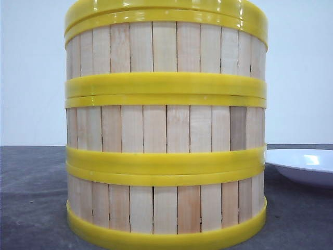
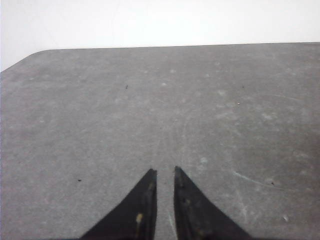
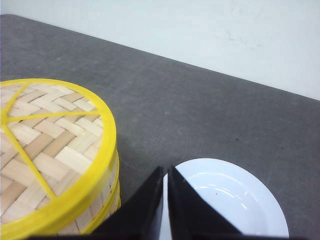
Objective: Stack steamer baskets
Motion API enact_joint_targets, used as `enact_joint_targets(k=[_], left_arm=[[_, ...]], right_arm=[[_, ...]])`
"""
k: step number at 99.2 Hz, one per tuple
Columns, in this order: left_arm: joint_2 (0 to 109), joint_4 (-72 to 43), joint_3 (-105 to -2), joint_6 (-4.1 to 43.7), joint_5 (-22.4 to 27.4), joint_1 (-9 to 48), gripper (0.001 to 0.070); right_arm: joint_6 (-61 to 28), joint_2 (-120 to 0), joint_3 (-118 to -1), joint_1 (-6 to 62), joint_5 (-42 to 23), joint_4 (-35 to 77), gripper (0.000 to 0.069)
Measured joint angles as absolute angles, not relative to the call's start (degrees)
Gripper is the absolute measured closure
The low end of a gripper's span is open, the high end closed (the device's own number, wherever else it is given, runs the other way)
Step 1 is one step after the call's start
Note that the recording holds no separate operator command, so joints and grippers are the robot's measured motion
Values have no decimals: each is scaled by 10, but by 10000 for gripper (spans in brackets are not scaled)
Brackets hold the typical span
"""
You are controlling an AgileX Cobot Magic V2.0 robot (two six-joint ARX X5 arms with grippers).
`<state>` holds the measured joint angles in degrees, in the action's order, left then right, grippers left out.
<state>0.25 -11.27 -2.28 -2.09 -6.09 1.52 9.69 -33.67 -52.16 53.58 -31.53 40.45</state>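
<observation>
Front view: three round steamer baskets (image 1: 165, 130) of pale wooden slats with thick yellow rims stand stacked on the grey counter (image 1: 31, 198), a white plate (image 1: 307, 164) just beside. Left wrist view: my left end effector (image 2: 165, 175) hovers over bare counter, nearly closed, empty. Right wrist view: my right end effector (image 3: 165, 172), closed and empty, hangs between the woven yellow-rimmed lid (image 3: 50, 150) and plate. I judge stacking finished; I should withdraw gently, clear of the tower.

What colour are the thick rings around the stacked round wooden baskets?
Bright yellow rims on the light wooden-slat steamer baskets, clearest in the front view.
</observation>
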Motion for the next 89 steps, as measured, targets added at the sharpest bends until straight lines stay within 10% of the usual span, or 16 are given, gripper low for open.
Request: enact_joint_targets(k=[49,89], left_arm=[[3,-113,-23,-21,-61,15,674],[3,-113,-23,-21,-61,15,674]], right_arm=[[88,-337,-522,515,-314,397,682],[31,-324,-509,188,-140,330,682]])
